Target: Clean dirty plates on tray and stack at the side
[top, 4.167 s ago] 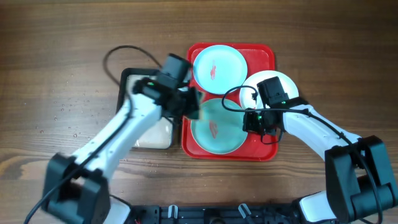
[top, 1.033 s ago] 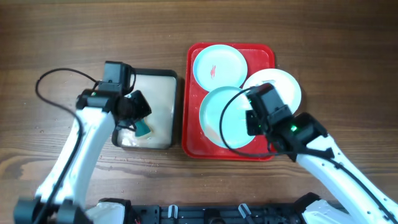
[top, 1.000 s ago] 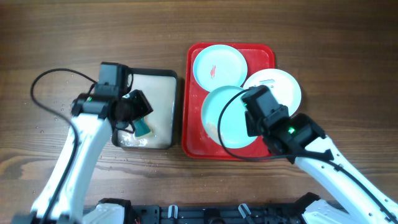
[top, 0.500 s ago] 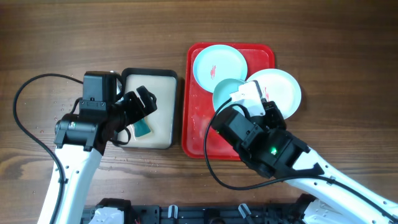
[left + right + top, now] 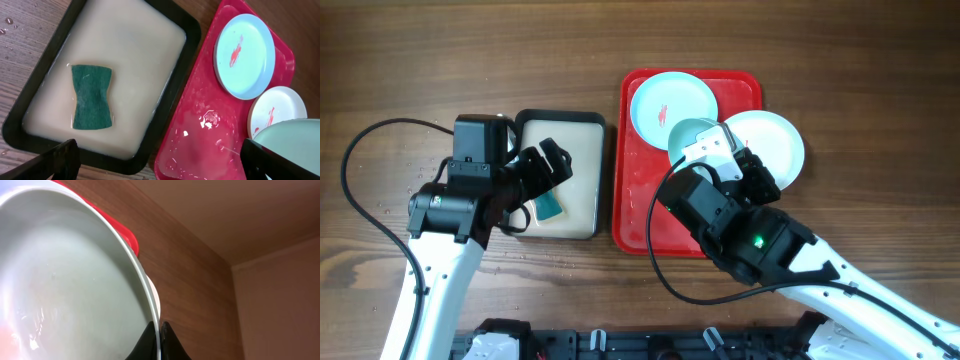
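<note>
Overhead view: the red tray (image 5: 620, 170) lies on the wooden bench (image 5: 420, 60). At its far left corner sits a light blue plate (image 5: 670, 103) with a red smear in the middle. A white plate (image 5: 775, 143) rests at the tray's right side, overlapping the rim. Between them the right tool (image 5: 720, 150) is clamped on a second pale blue plate, the held plate (image 5: 692, 133), which sits tilted. The left tool (image 5: 538, 185) hangs over a black-rimmed tray (image 5: 565, 120) just left of the red one. A green sponge (image 5: 550, 206) lies in its cream-coloured inside.

Left wrist view: the left tool (image 5: 157, 157) is spread wide, one finger at each lower corner, gripping nothing. The sponge (image 5: 91, 97) lies flat in the black-rimmed tray (image 5: 20, 112), apart from the walls. The red tray (image 5: 200, 95) glistens with water on its bare floor. The light blue plate (image 5: 245, 55) has a red streak near its centre. The white plate (image 5: 280, 107) has a red mark toward its left edge. The edge of the held plate (image 5: 295, 135) shows at the lower right.

Right wrist view: the held plate (image 5: 65, 285) fills the left side, pale and wet, with a pinkish-red smear at its lower left. The right tool (image 5: 160, 340) is pinched tight on its rim. A sliver of red tray (image 5: 127, 232) shows past the rim, with bench (image 5: 190, 275) behind.
</note>
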